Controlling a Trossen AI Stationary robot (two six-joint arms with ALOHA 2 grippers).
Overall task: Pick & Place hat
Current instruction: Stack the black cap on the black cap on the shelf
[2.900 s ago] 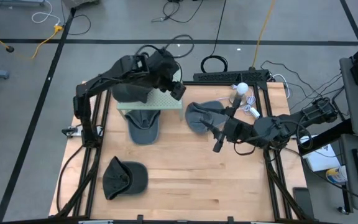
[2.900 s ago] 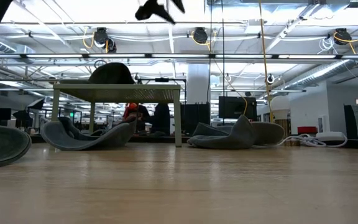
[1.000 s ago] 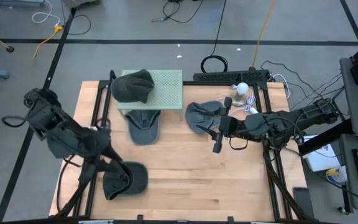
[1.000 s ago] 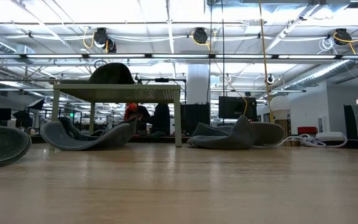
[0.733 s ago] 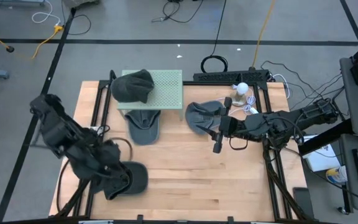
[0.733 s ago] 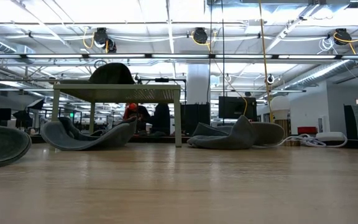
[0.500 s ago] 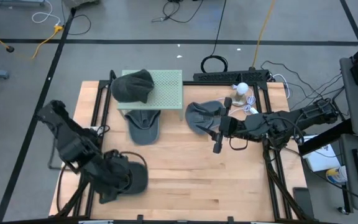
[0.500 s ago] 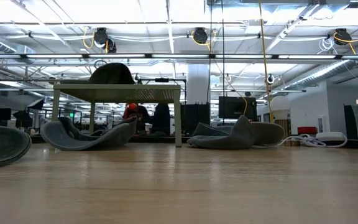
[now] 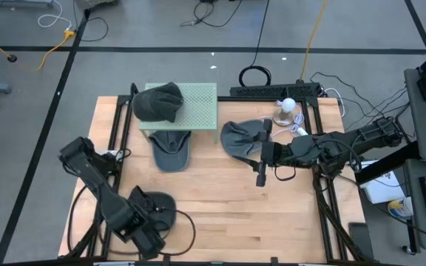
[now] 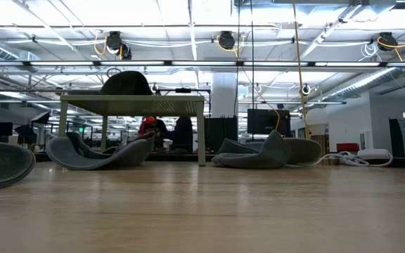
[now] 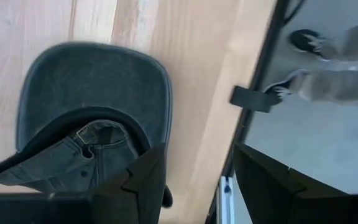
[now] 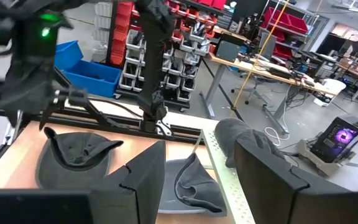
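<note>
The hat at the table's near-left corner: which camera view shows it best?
The left wrist view: the hat fills it, inner strap visible. In the high view the left pincer partly covers it; the low view shows only its edge; the right wrist view shows it small.

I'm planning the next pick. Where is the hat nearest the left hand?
In the high view, that hat lies upside down near the table's front left corner, just beside the open left hand, far from the green stand.

left end effector (image 9: pixel 148 235) low at near-left table edge, fingers apart | right end effector (image 9: pixel 261 176) mid-table, fingers apart
</note>
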